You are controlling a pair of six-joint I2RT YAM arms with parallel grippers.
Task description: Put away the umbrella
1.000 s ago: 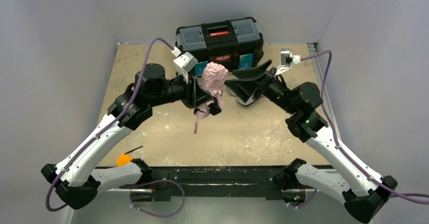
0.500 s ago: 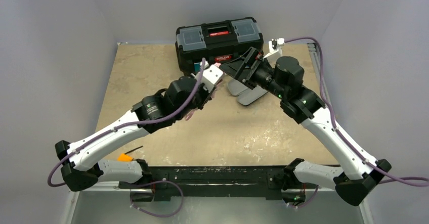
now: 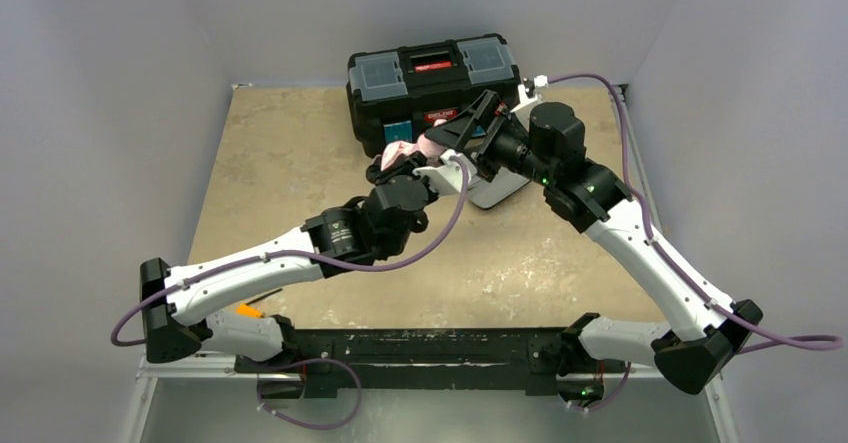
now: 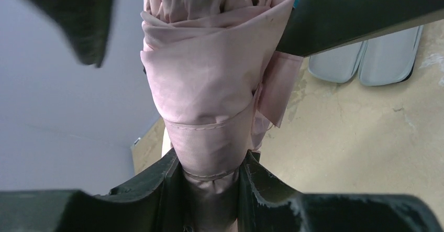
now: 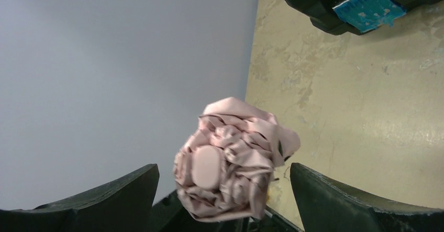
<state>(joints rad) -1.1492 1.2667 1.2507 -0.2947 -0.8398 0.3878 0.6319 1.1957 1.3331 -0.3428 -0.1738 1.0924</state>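
Since the earlier frame, the left gripper (image 4: pixel 209 187) had been carried forward toward the toolbox (image 3: pixel 435 73). The furled umbrella (image 4: pixel 204 85) was clamped near its lower end between this gripper's jaws and held above the table (image 3: pixel 280 163). Its bunched tip was flanked, untouched, by the wide-spread right gripper (image 5: pixel 225 195). A grey case (image 3: pixel 497 191) lay beyond.

The left arm (image 3: pixel 240 268) and right arm (image 3: pixel 655 263) have smooth white link shells between bulky black joint housings. A purple cable (image 3: pixel 800 343) trails from each. Small green lights (image 3: pixel 583 393) glow on the black parts. The left gripper (image 4: pixel 191 48) and right gripper (image 5: pixel 225 179) have matte black, wedge-shaped fingers.
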